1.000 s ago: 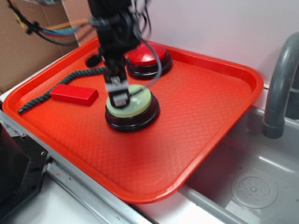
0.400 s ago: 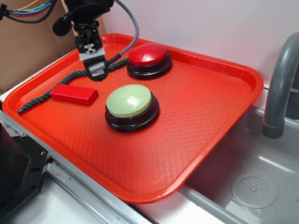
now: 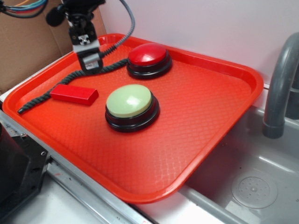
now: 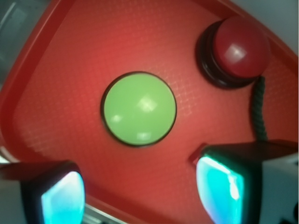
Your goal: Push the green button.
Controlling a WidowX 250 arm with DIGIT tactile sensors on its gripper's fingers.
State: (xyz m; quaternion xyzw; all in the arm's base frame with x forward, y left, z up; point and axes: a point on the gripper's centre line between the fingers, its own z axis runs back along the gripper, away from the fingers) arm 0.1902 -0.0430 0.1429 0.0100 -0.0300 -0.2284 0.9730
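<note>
Your gripper (image 3: pixel 91 66) hangs over the far left part of the red tray (image 3: pixel 219 116), above the dark braided rope (image 3: pixel 56 88) that snakes along that edge, and it grips nothing. From the wrist camera the two fingers (image 4: pixel 219 186) show at the bottom corners with a wide gap between them, so the jaws stand well apart; their inner pads glow teal. There is a small black-and-white patterned tag on the gripper body in the exterior view, but it is too blurred to read, and I can make out no other writing anywhere. The green button (image 3: pixel 129 101) — pale green dome on a black round base — sits near the middle of the tray, clear of the gripper and toward the front right of it; in the wrist view it lies well ahead of the fingertips, untouched. Behind it, near the tray's far rim, stands the red button (image 3: pixel 147 55) on a like black base, with the rope's end running close beside it. A flat red block (image 3: pixel 74 94) lies left of the green button, just in front of the rope. The tray rests across a grey sink (image 3: pixel 252 186) — you can see the drain at lower right and a grey faucet (image 3: pixel 280 79) at the right edge. A white wall (image 3: pixel 210 23) stands behind, with brown cardboard (image 3: pixel 28 51) at the left.
</note>
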